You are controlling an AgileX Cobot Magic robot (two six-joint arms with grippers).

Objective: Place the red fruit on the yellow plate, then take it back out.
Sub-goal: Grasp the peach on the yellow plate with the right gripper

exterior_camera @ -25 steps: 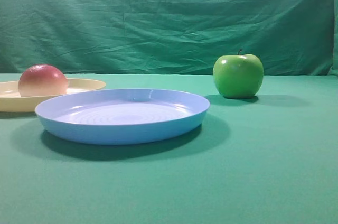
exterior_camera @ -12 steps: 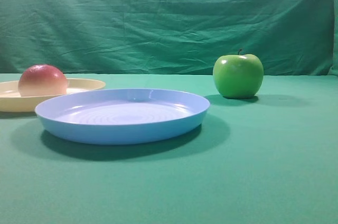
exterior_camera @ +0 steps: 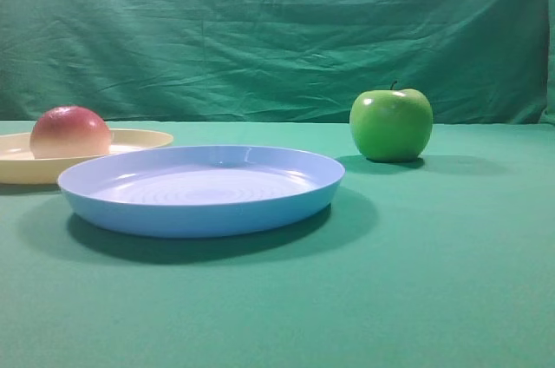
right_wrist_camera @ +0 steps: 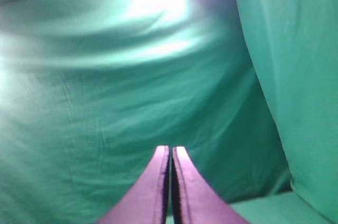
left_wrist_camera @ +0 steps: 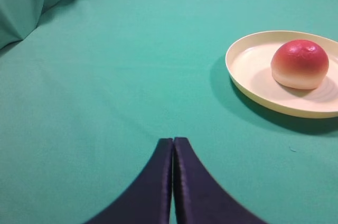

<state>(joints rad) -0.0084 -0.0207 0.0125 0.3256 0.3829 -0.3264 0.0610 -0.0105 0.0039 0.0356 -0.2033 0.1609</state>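
Note:
The red fruit (exterior_camera: 70, 132) rests on the yellow plate (exterior_camera: 139, 138) at the far left of the exterior high view. In the left wrist view the same fruit (left_wrist_camera: 299, 64) lies inside the plate (left_wrist_camera: 248, 73) at the upper right. My left gripper (left_wrist_camera: 173, 140) is shut and empty, low over bare green cloth, well short and to the left of the plate. My right gripper (right_wrist_camera: 170, 149) is shut too, holding nothing, and faces only the green backdrop. Neither gripper shows in the exterior high view.
A light blue plate (exterior_camera: 201, 188) stands in front of the yellow one, partly overlapping it in the exterior high view. A green apple (exterior_camera: 391, 123) sits on the cloth at the back right. Green cloth covers the table and hangs behind it.

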